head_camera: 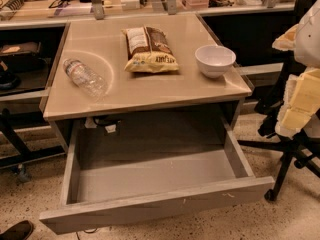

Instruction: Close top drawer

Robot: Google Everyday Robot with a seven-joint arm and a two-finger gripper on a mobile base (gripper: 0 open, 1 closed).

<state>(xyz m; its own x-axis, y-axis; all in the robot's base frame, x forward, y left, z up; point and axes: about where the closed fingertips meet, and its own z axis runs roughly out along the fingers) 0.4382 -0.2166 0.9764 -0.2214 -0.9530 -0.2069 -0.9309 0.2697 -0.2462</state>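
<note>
Three things sit on the tan cabinet top (165,89): a water bottle (85,77) on its side, a chip bag (148,50) and a white bowl (215,60). Below, the top drawer (150,209) is pulled far out. The gripper (300,101) hangs at the right edge, apart from the drawer. It is wide open.

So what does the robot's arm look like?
Only a bit shows, at the right edge of the view. The arm is smooth, rounded and white. Below it the gripper looks blocky, pale yellow and cream, with white edges. No cables or markings can be made out.
</note>
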